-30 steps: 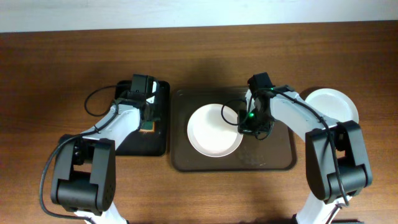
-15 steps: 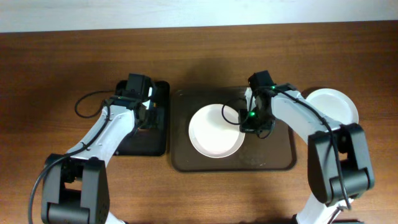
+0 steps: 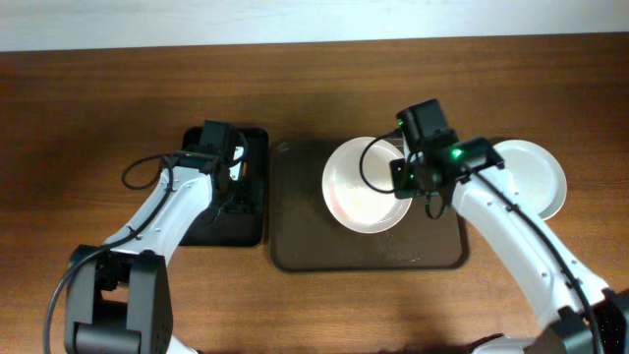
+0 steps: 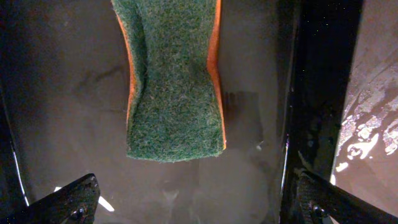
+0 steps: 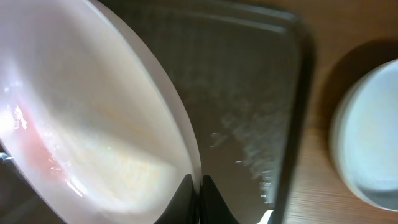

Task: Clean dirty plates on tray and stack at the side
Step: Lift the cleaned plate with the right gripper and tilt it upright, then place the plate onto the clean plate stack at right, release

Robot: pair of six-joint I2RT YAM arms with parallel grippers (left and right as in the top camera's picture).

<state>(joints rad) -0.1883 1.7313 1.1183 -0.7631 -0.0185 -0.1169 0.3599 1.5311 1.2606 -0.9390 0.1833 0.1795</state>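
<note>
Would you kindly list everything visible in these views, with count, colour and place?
table: one, brown wood, under everything.
brown tray: one, dark brown, centre of the table.
dirty plate: one, white with a pink smear, held by its rim over the brown tray.
second plate: one, white, on the table right of the brown tray.
black dish: one, black, left of the brown tray.
sponge: one, green over orange, lying in the black dish.
left tool: one, black, open over the black dish, near the sponge.
right tool: one, black, shut on the dirty plate's rim.
</note>
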